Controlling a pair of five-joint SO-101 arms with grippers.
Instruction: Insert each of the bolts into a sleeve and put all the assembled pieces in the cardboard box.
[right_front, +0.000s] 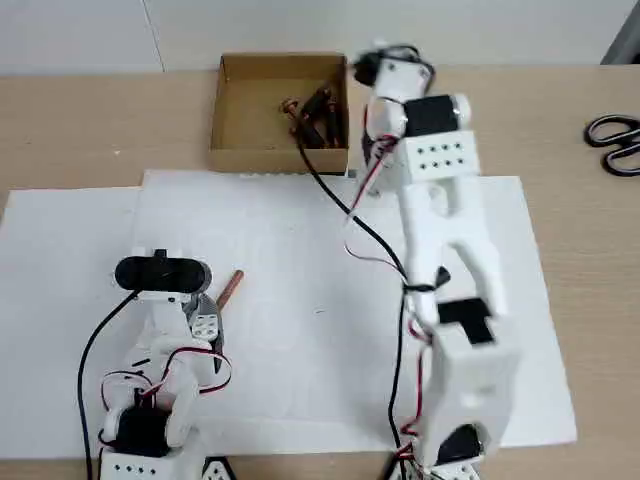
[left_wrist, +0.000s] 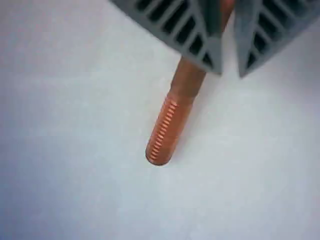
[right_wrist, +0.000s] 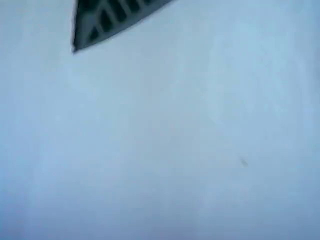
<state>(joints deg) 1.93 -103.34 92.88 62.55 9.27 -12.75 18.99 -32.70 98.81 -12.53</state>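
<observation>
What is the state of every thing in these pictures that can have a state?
bolt: held at one end, threaded end bare, no sleeve on it.
left gripper: fingers shut on the bolt, over the white paper.
cardboard box: open on top, not empty.
assembled pieces: lying in the box, at its side nearest the right arm.
right arm: stretched out beside the box.

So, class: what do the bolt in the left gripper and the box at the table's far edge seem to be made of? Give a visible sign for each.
The bolt: probably metal, copper-coloured or copper-plated, with a satin sheen and fine cut threads at its free end. The cardboard box: brown cardboard, matte, with thin flat walls.
</observation>
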